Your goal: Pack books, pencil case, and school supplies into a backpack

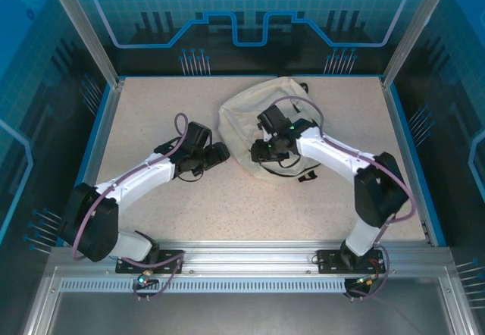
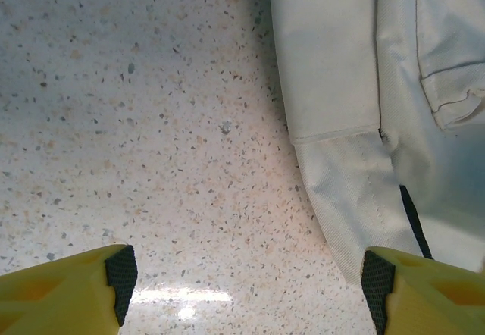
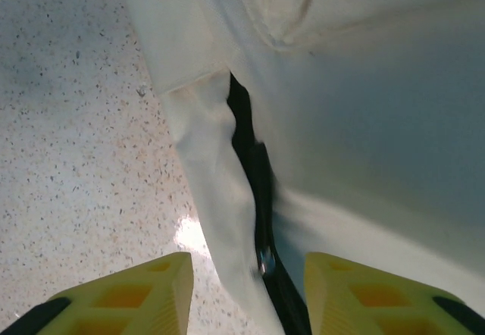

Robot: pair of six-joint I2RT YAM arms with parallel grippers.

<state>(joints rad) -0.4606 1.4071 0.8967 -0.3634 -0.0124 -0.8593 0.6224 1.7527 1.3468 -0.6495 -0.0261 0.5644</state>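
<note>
Now left hand (image 2: 248,286) spread wide, right hand (image 3: 248,274) narrower, astride backpack (image 3: 364,123)

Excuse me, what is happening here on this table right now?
Two robot arms work at a cream backpack lying on the table. The left gripper is open over bare table beside the bag's edge. The right gripper straddles a fabric fold with a dark strip; whether it pinches it, I cannot tell.
</note>
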